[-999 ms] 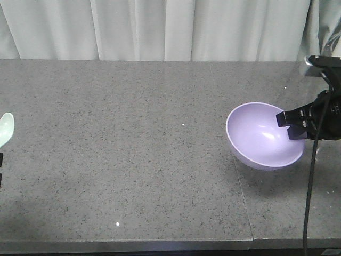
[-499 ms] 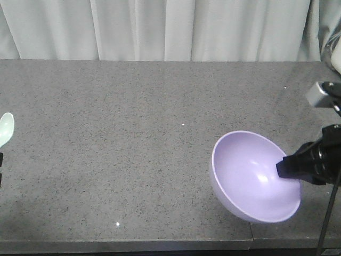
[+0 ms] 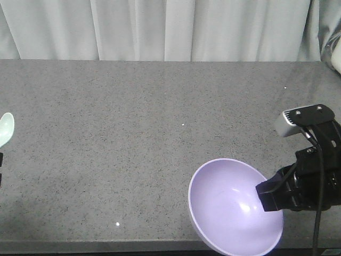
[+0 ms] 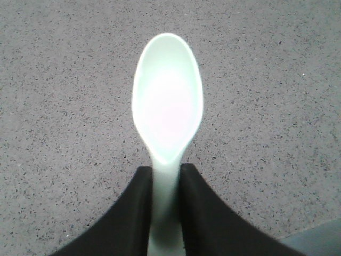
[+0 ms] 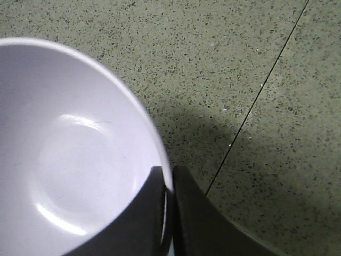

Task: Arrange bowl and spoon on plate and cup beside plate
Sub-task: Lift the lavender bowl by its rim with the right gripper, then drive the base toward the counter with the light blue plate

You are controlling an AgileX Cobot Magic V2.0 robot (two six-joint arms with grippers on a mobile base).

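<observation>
Grey speckled stone-look table fills the front view, with a pale pleated curtain behind it. The right pincer is clamped on the rim of the round, deep lavender plastic bowl. The bowl reaches out to the left of this pincer, is tilted, and seems to be off the surface near the front edge of the table. Far to the left of this pincer, at the border of the view, only the head of the small mint-green plastic spoon shows. I see no plate and no cup in any view.

In the left wrist view, the left pincer is closed on the flat handle of the spoon. The spoon head points straight ahead of the jaws, over the bare speckled top. I judge the spoon very light, stiff and thin, so the handle is the right place to hold it.

In the right wrist view, the right pincer has one jaw inside and one outside the wall of the bowl, which lies ahead and to the left of it. The bowl looks light and rigid, but glossy and probably slippery, so held by the rim alone it may swing or slide. To the right of the jaws a thin seam crosses the table, and the shadow of the bowl falls beside it.
</observation>
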